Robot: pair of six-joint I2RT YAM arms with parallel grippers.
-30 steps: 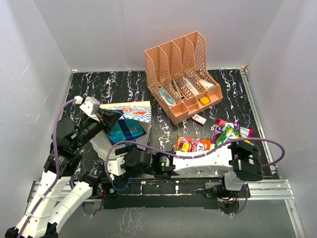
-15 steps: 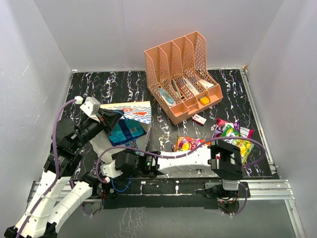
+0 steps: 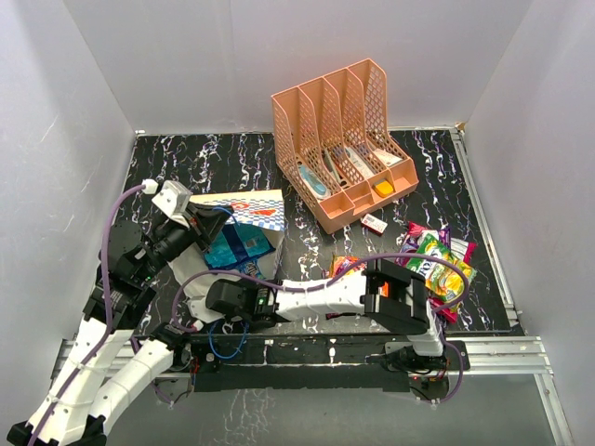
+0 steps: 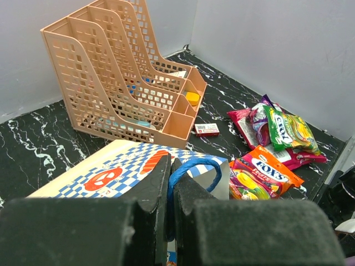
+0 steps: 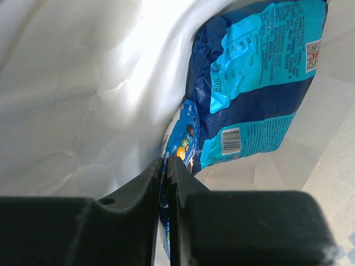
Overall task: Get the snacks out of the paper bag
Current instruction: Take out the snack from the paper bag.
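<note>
Our left gripper [image 4: 169, 167] is clamped on the thin blue cord handle [image 4: 195, 165] of the cream checked paper bag [image 3: 258, 206] at the near left. Inside it, against the crinkled white wall, our right gripper [image 5: 165, 166] pinches a glossy blue foil packet [image 5: 180, 138] by its edge. To the right, orange, green and magenta foil packets [image 3: 434, 258] lie loose near the peach mesh plastic organizer [image 3: 344, 139].

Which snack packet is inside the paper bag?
The blue packet, inside the paper bag; the orange packet and green packet lie outside, on the table.
</note>
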